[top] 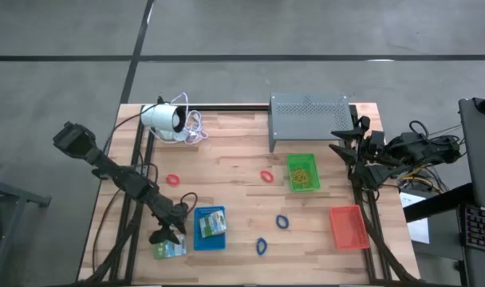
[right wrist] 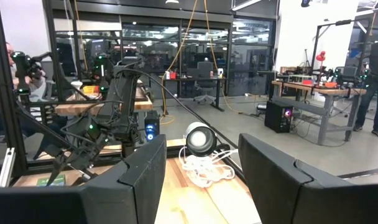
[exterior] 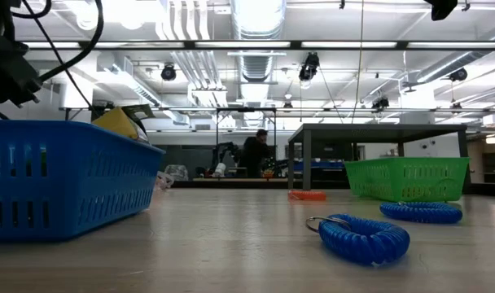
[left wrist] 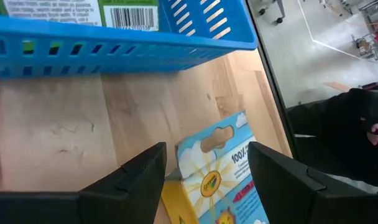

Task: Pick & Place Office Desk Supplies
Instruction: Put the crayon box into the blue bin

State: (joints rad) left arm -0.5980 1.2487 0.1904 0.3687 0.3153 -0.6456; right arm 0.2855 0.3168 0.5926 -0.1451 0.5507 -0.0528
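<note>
- Your left gripper (left wrist: 204, 180) stands about half open and empty at the lower left of the high view, poised over the crayon packet (left wrist: 223, 180) that lies flat on the table (top: 234, 199) just beside the blue tray (top: 210, 229).
- In the left wrist view the packet shows between the two fingers (left wrist: 124, 180), so centre it there before you descend; it looks like a box with some thickness.
- Keep clear of the blue tray's wall, which sits close by; a nudge could shift the tray and the green-and-white packet (top: 214, 222) inside it.
- Your right gripper (top: 350, 150) waits open at the right edge of the high view, beside the grey stand (top: 309, 118).
- Red loops (top: 173, 180) and blue loops (top: 282, 221) lie loose mid-table; the green tray (top: 302, 172) holds rubber bands.
</note>
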